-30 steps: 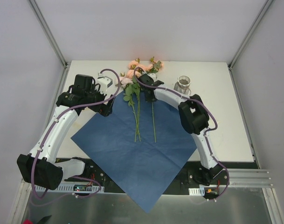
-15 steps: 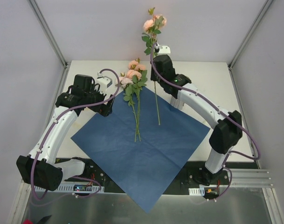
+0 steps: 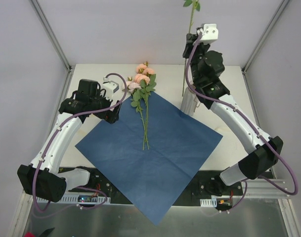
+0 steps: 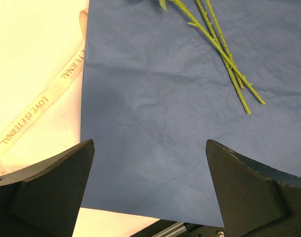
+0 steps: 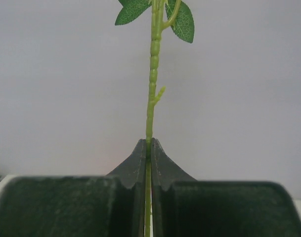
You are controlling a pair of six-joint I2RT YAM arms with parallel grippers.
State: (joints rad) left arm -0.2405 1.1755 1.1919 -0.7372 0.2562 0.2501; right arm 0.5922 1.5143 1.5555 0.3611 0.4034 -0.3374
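Observation:
My right gripper (image 3: 192, 42) is raised high over the table's back right, shut on a green flower stem (image 3: 186, 74) that hangs almost upright. The right wrist view shows the stem (image 5: 152, 74) pinched between the closed fingers (image 5: 162, 165), with leaves above; its blossoms are out of view. Three pink flowers (image 3: 142, 79) lie with their stems on a blue paper sheet (image 3: 155, 148). My left gripper (image 3: 112, 114) hovers open over the sheet's left corner (image 4: 140, 148), holding nothing (image 4: 149, 143); the lying stems (image 4: 224, 49) are off to its far right.
A cream ribbon (image 4: 46, 103) printed "LOVE IS ETERNAL" lies on the table beside the sheet's left edge. The sheet's near corner (image 3: 157, 217) hangs over the table's front edge. White walls enclose the table on three sides.
My right gripper has lifted one flower off the blue sheet and carried it up and to the right; its blossoms have left the top of the view. The left arm has stayed still.

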